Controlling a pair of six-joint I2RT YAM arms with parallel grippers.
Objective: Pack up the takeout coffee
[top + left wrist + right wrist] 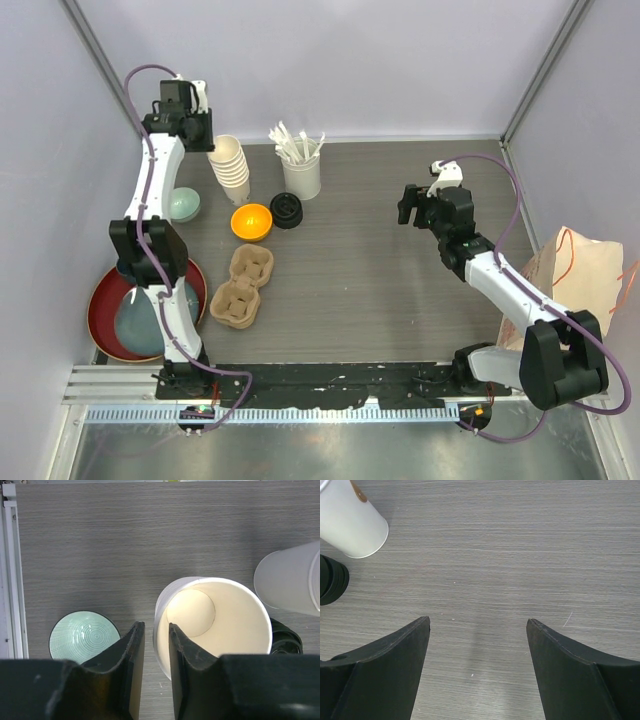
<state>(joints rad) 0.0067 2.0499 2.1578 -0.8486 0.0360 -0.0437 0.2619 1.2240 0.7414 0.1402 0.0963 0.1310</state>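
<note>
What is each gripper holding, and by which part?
Left gripper straddles the rim of the top stacked cup; whether it grips cannot be told. Right gripper: nothing.

From above and behind, we overlook the whole bench (380,300); both wrist cameras peer down at a slant, close, past their own fingers (380,680), sharing the white utensil cup (292,580) and black lids (330,580).
</note>
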